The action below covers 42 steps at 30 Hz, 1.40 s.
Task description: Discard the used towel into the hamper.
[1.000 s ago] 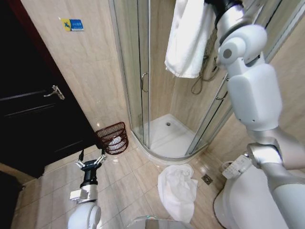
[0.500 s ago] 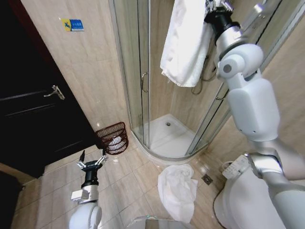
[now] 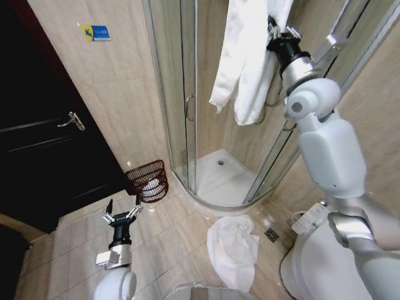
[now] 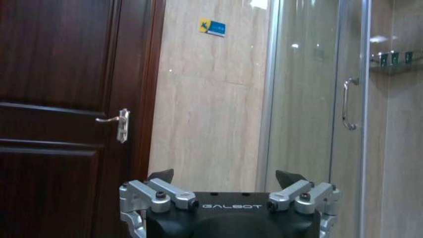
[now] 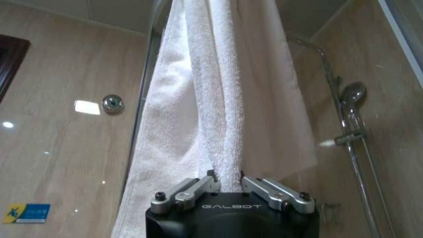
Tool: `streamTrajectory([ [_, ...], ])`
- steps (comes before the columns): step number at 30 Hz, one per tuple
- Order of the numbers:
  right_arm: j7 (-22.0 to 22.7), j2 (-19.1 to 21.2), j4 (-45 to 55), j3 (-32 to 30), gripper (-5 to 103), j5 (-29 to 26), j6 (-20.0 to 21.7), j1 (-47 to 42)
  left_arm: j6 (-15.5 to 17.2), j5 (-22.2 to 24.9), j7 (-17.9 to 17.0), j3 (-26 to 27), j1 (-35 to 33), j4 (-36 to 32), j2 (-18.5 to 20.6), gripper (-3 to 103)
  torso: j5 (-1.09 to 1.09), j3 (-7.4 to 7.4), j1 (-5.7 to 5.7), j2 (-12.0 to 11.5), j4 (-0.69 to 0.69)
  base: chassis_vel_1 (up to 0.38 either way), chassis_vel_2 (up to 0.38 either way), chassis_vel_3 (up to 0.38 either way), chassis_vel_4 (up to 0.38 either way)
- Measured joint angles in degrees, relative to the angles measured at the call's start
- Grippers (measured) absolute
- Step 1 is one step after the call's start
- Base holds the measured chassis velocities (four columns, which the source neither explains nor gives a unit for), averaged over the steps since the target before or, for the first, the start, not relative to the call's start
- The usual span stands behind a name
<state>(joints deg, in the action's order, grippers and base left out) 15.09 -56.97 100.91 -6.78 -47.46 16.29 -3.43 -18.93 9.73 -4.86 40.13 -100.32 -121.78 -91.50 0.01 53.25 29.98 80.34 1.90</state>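
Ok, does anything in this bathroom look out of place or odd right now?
Yes: a white towel lies crumpled on the floor tiles between the shower tray and the toilet, not in the hamper. The right tool is shut on a second towel hanging at the shower.

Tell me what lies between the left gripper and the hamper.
Bare floor tile, in the head view: the open left gripper hovers apart from the hamper, nothing between them.

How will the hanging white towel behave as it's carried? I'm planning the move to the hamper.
Probably floppy: the towel hangs in long folds from above the right gripper, pinched at one bunched ridge. Its trailing length will likely swing and could drape over the hamper's rim. It appears light, being thin terry.
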Motion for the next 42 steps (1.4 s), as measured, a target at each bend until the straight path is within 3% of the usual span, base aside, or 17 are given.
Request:
streamTrajectory([
  [42,-1.7,2.4,9.1,-6.7,4,1.6,-0.1,-15.8,-1.3,-1.1,-0.1,-1.2,-1.1,-0.4,-0.1,100,-0.02,-0.01,0.00,0.0,0.00,0.000,0.000,0.000,0.000],
])
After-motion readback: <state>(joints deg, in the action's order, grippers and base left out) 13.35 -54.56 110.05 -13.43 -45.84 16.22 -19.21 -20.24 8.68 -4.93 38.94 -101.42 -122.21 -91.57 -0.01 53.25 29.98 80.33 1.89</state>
